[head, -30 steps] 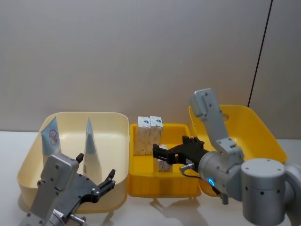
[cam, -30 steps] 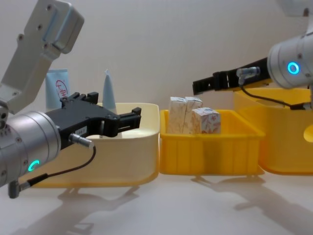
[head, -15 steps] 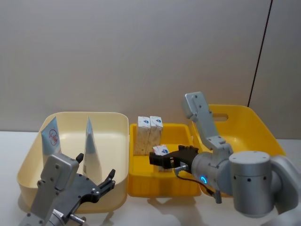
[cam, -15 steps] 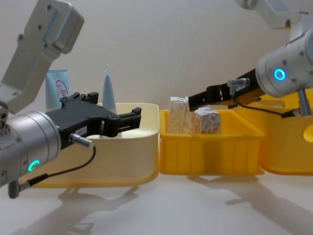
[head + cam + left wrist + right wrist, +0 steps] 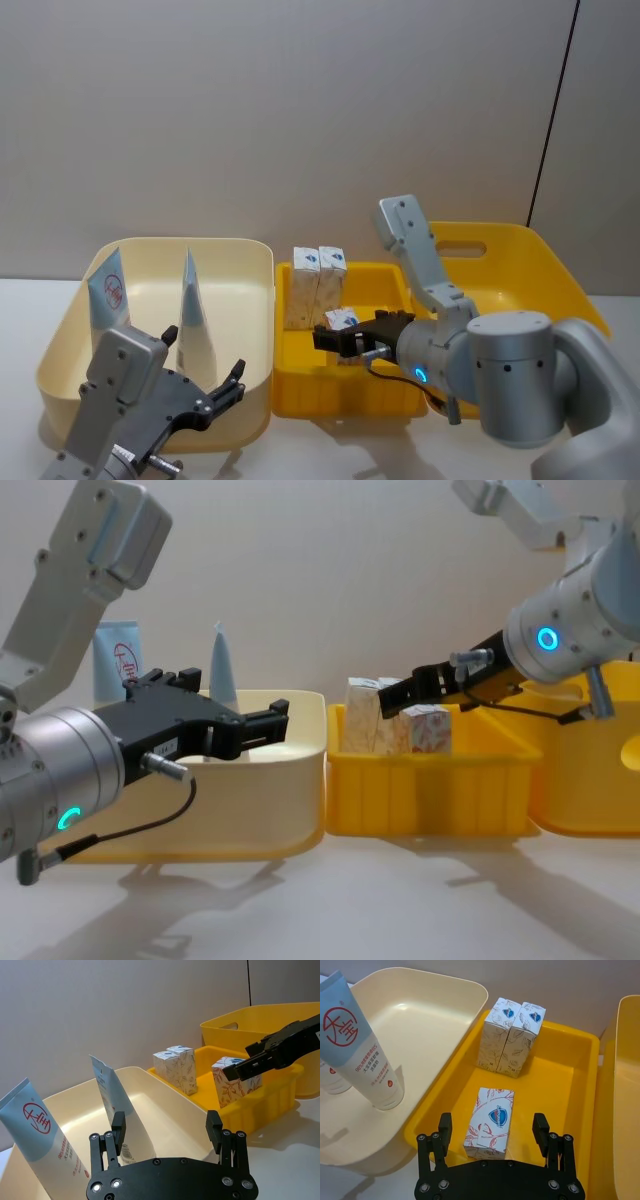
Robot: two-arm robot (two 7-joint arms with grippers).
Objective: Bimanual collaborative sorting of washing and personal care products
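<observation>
While open, the black right gripper (image 5: pixel 492 1124) hovers over a speckled whitish carton (image 5: pixel 490 1110).
Also open: left gripper (image 5: pixel 166 1122) by cream plastic bin (image 5: pixel 172 1110).

Three plastic bins stood in a row on a white tabletop (image 5: pixel 330 910). The cream bin (image 5: pixel 235 280), wide and round-cornered, was at the left. A small, shallow yellow bin (image 5: pixel 340 395) sat in the middle, just beside the cream one. At the right was a larger, taller yellow bin (image 5: pixel 520 262) with a handle slot (image 5: pixel 467 248) cut near its far rim. Behind them rose a plain grey-beige wall (image 5: pixel 300 120), crossed by a thin dark vertical line (image 5: pixel 552 120) at the right.
</observation>
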